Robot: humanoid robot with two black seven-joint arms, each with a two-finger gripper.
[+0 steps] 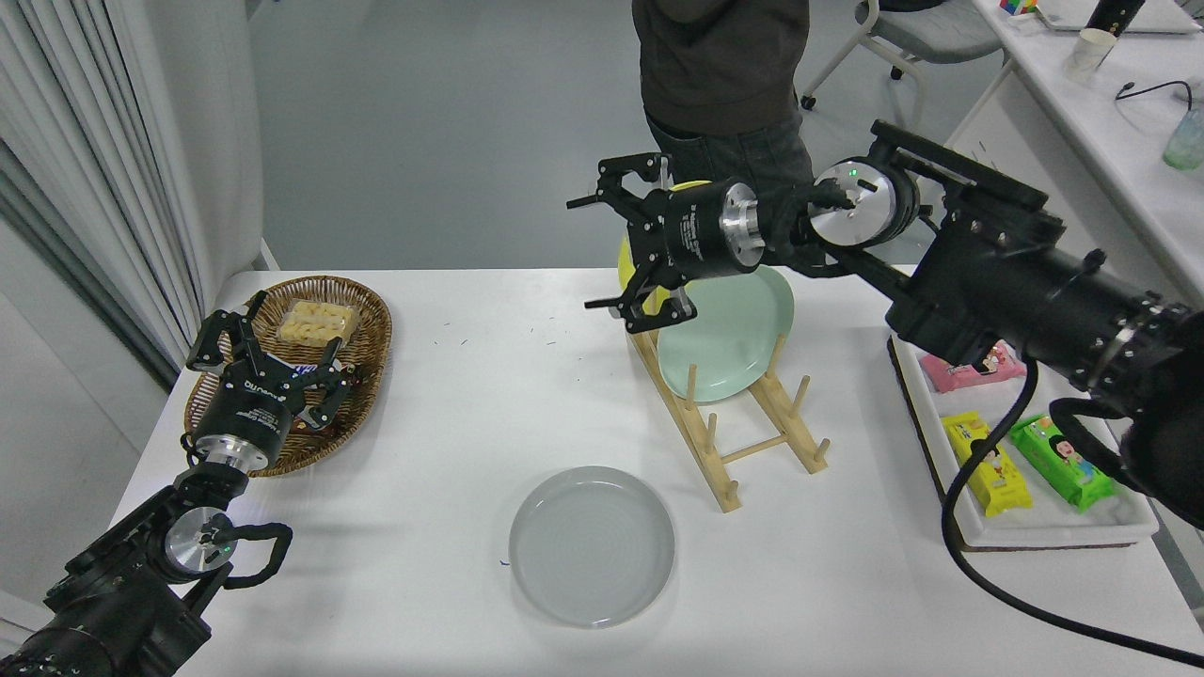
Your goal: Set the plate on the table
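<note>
Our plate (592, 545) is lying flat on the counter (451, 404), near the 6 o'clock edge. Nothing is touching it. Our right hand (628, 249) is hanging high at 12 o'clock, up by the rack (729, 442), with its fingers spread and holding nothing. Our left hand (268, 357) is resting at 9 o'clock, fingers spread too. We think the job is done, so we are keeping the arm high and going past the green plate (729, 343).
</note>
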